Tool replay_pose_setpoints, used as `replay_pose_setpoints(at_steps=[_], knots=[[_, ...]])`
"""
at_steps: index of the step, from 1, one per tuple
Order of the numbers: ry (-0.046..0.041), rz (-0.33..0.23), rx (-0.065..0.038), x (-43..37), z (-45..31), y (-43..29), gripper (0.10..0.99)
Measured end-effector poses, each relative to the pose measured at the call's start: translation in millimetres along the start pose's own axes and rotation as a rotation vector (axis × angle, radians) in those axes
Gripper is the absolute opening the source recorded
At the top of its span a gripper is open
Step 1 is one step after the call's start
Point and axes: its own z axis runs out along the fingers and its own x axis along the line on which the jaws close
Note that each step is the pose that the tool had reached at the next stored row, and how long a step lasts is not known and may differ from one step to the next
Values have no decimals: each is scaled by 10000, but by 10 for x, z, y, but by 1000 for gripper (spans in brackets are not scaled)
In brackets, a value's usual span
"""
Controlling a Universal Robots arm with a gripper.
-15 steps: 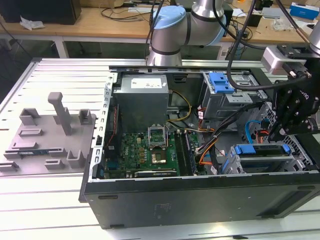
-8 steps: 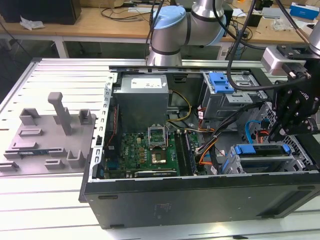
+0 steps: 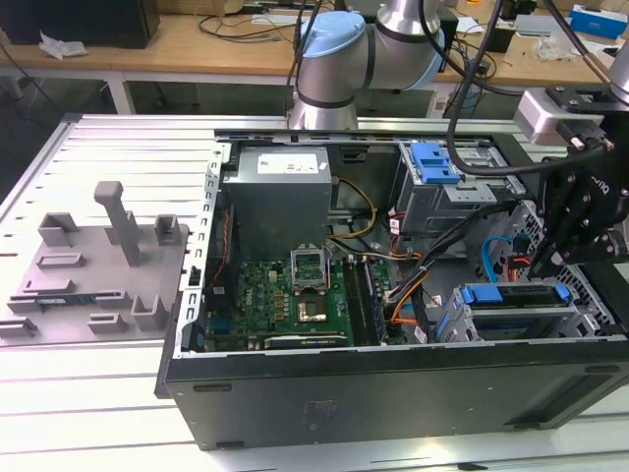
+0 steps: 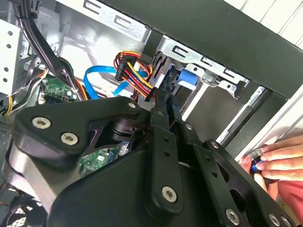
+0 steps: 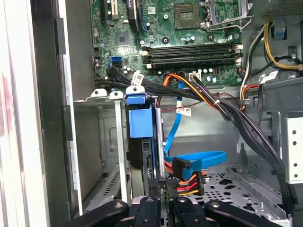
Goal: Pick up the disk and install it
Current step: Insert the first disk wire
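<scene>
My hand [image 5: 161,183] is pressed together at the cable end of the disk [image 5: 140,118], which sits edge-on in the drive cage [image 5: 108,142]. Power cables [image 5: 187,182] beside the cage might snag, leaving the disk half-seated.

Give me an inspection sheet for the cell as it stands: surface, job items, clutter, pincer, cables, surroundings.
Surface: ribbed aluminium table; open PC case stands on it.
Job's things: disk sits in the drive cage at the exterior view's right.
Clutter: grey fixture tray beside the case.
Grippers: pincer close to the disk; it is almost shut.
Cables: blue data cable and red-yellow power lead loose beside the disk.
Surroundings: wooden bench behind; a person's hand near the case.
</scene>
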Motion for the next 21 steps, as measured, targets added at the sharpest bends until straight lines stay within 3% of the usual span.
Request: replay_pose_setpoints(at_steps=[10,21], knots=[[6,393,-13,6,0,0,169],[8,28,0,7,6,-1,169]])
